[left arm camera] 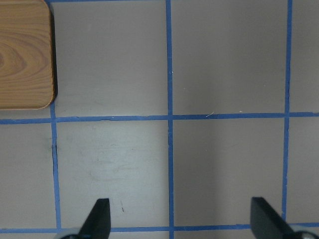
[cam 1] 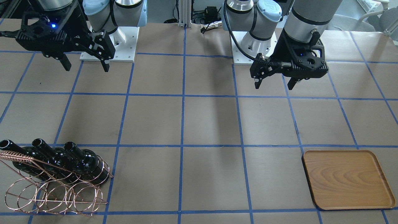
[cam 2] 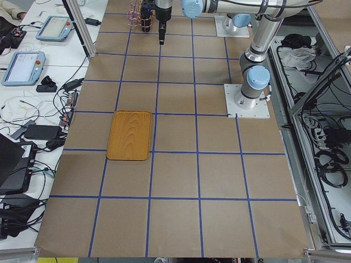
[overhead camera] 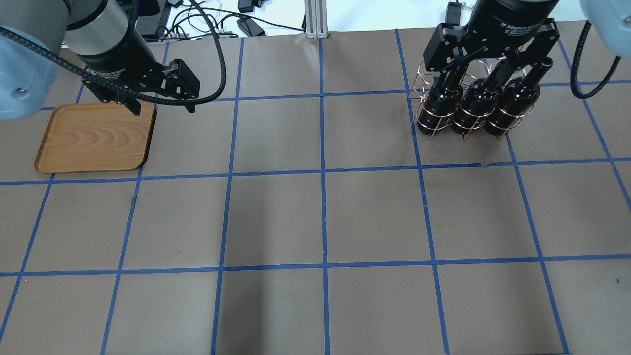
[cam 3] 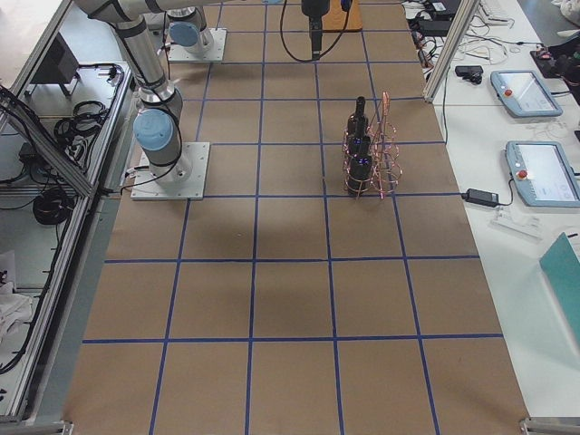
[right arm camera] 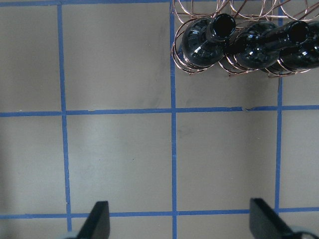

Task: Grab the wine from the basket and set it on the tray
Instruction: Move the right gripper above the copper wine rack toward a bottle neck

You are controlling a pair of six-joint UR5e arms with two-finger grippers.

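Three black wine bottles [cam 1: 46,157] stand side by side in the copper wire basket [cam 1: 53,194], necks up. They also show in the overhead view [overhead camera: 473,103] and at the top right of the right wrist view [right arm camera: 204,42]. My right gripper [cam 1: 86,67] is open and empty, high above the table on the robot's side of the basket [right arm camera: 182,55]. The wooden tray [cam 1: 348,179] lies flat and empty at the other end [overhead camera: 93,138]. My left gripper [cam 1: 273,86] is open and empty, high above the table on the robot's side of the tray.
Brown paper with a blue tape grid [overhead camera: 323,170] covers the table. The arm bases [cam 1: 108,46] stand at the robot's side. Cables and operator tablets [cam 3: 530,91] lie beyond the far edge.
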